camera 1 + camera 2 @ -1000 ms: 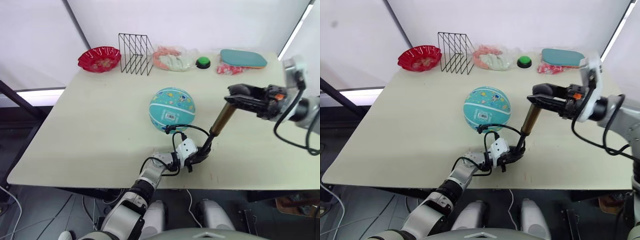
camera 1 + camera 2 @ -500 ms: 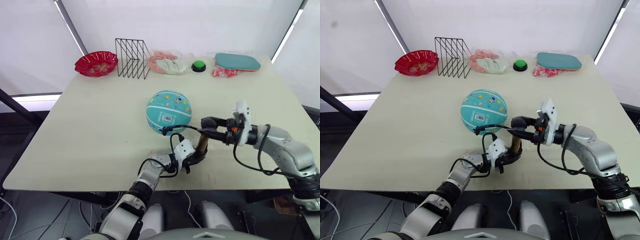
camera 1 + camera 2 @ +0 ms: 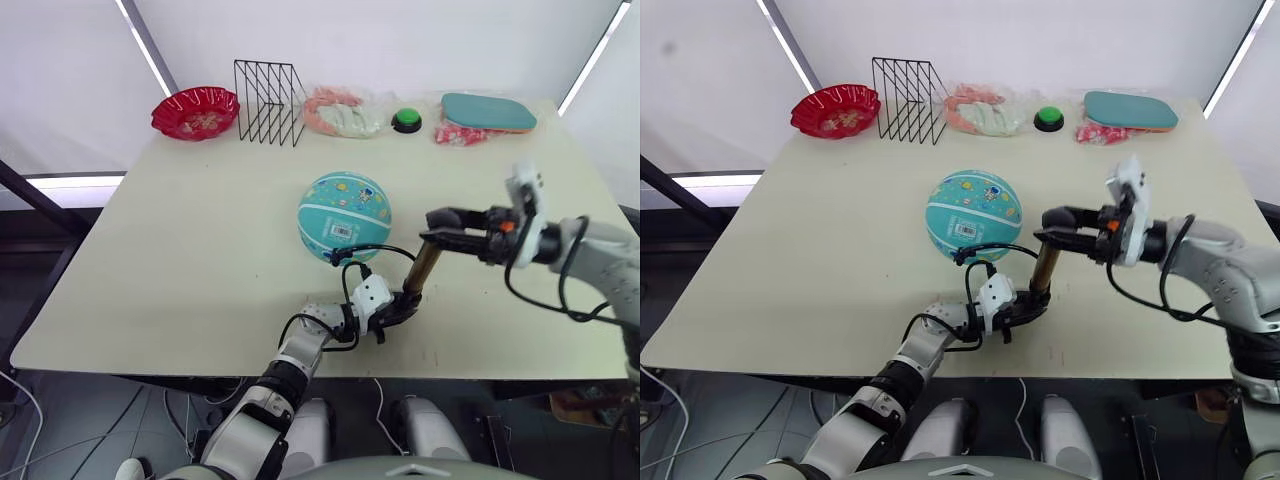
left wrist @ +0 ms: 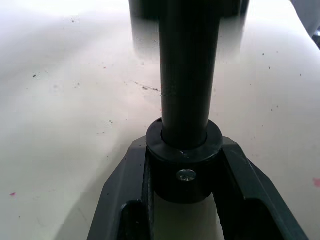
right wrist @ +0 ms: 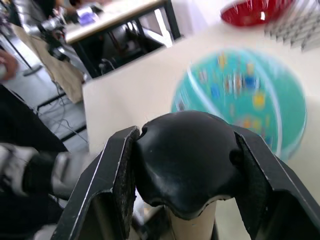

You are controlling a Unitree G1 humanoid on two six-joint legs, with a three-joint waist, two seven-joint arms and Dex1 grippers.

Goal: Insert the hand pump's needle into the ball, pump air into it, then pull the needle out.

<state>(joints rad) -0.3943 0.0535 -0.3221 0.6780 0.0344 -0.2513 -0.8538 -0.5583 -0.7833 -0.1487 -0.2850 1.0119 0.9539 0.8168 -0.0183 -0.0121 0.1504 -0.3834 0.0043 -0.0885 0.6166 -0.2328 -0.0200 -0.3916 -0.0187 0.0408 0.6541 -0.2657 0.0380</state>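
Pump (image 3: 421, 271) stands nearly upright near the front edge of the table (image 3: 180, 260), leaning slightly right, its bronze barrel rising from a black base cap. Left gripper (image 3: 395, 312) lies low on the tabletop at the near edge, fingers (image 4: 131, 170) pinching that base cap from both sides; the wrist view shows the cap seated between them. Right gripper (image 3: 437, 220) reaches in from the right, fingers (image 5: 117, 172) clamped on the rounded black top knob (image 5: 186, 150) of the pump.

Thin black hose (image 3: 375, 252) arcs from the pump's base leftward and away toward the ball (image 3: 344, 216). Its tip ends at the ball's near underside; needle too small to make out, cannot tell whether it is seated.

Ball sits mid-table, just beyond and left of the pump, barcode sticker (image 3: 342, 233) facing the near side.

Far edge, left to right: red bowl (image 3: 196, 111), black wire rack (image 3: 268, 103), clear bag with pink and white contents (image 3: 340, 112), green button (image 3: 405, 122), flat teal pad (image 3: 488, 112) resting on a red packet (image 3: 458, 135).
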